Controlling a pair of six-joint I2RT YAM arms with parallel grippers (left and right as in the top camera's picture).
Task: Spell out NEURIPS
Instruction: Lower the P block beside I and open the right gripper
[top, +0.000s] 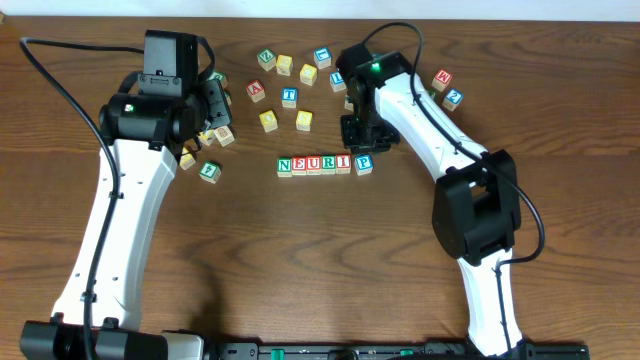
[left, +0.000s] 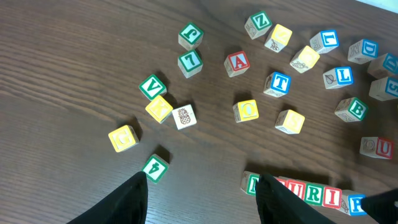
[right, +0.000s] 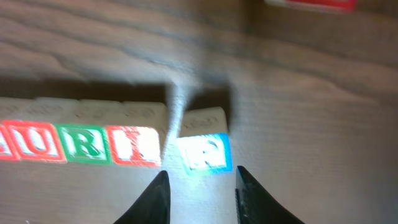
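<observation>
Right hand (right: 200, 173) beside blue P (right: 205, 151), ending left-right row (top: 320, 165).

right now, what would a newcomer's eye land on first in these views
The row of cubes reading NEURI mid-table stands out first. The blue P cube sits at its right end, a small gap apart and slightly skewed. The right gripper hangs over that P, jaws apart. Beyond the row, loose cubes lie scattered, with the left gripper open near the left-hand ones.
</observation>
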